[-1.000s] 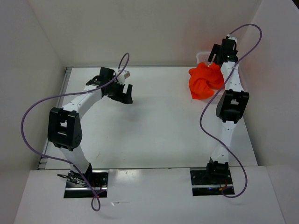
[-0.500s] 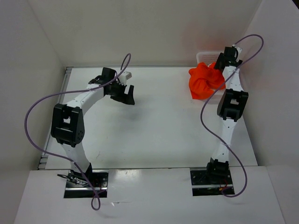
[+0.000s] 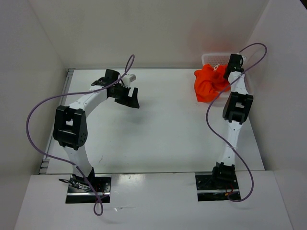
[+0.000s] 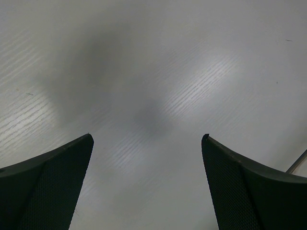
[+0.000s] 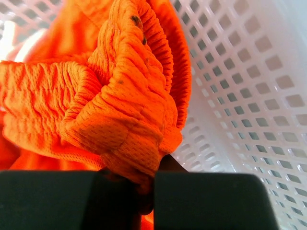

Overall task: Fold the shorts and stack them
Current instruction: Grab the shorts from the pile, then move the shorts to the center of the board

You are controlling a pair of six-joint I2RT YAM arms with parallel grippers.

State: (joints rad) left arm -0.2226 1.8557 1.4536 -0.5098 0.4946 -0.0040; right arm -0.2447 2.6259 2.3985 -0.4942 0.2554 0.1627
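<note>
While the left gripper [image 4: 147, 139] gapes, the right gripper [image 5: 144, 194] pinches shorts [image 5: 120, 96].

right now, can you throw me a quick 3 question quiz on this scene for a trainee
1. True or false: the left pincer is holding the shorts.
2. Where on the table is the white basket? A) near-left corner B) far-right corner C) centre
3. Fill in: the right pincer is shut on the ____.

Key:
1. False. The left pincer is open over bare table.
2. B
3. shorts
</note>
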